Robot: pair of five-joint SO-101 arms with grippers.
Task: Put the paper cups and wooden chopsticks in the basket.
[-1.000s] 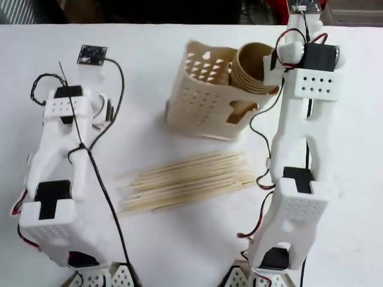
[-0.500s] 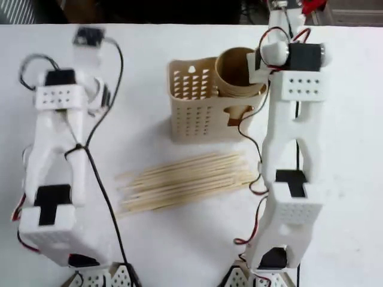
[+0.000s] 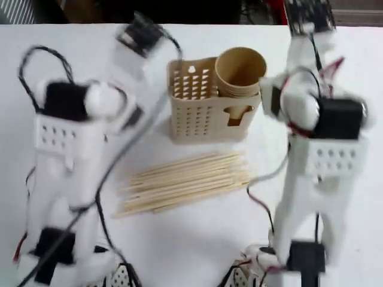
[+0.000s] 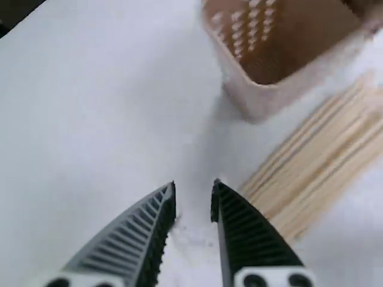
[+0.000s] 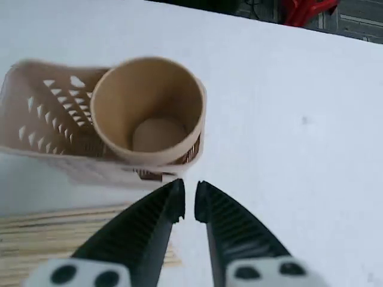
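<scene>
Basket [image 3: 203,113], tilted a second ago, is now being left upright on the table [image 3: 179,251]. The paper cups [image 3: 240,72] are being held inside it as a nested stack, just ahead of the right hand [image 5: 189,200]. That hand is being drawn back, fingers almost closed, nothing gripped. The left hand [image 4: 192,203] is being swung toward the wooden chopsticks [image 3: 185,182], which are lying to its right. Its fingers are being kept narrowly apart, empty.

Judgement: the cups step is being counted as done; the chopsticks are not yet being handled.

Count:
- one basket
- one cup stack, number of cups not being resolved
- one loose chopstick bundle, too many to count
- two hands
</scene>
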